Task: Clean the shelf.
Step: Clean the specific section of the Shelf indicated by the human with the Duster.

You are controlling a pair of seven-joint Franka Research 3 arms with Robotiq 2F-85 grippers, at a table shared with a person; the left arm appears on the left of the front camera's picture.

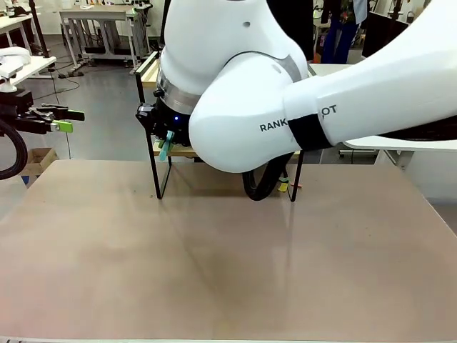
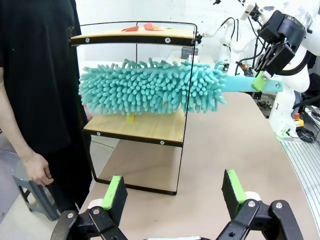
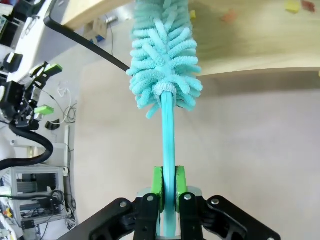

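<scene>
The shelf [image 2: 150, 130] has two light wooden boards in a thin black frame and stands at the far side of the table; the right arm hides most of it in the front view, where its black legs [image 1: 161, 175] show. A fluffy teal duster [image 2: 150, 87] lies between the tiers, just above the lower board [image 3: 260, 50]. My right gripper [image 3: 168, 182] is shut on the duster's flat teal handle [image 3: 168, 140] and is also seen at the shelf's end [image 2: 265, 75]. My left gripper [image 2: 174, 192] stands open and empty, well back from the shelf, at the far left [image 1: 61, 118].
A person in a black shirt stands beside the shelf, one hand [image 2: 37, 170] hanging down. Small red and orange scraps [image 2: 142, 27] lie on the top board and a yellow bit [image 2: 130, 118] on the lower one. The tan table top [image 1: 228, 264] stretches toward me.
</scene>
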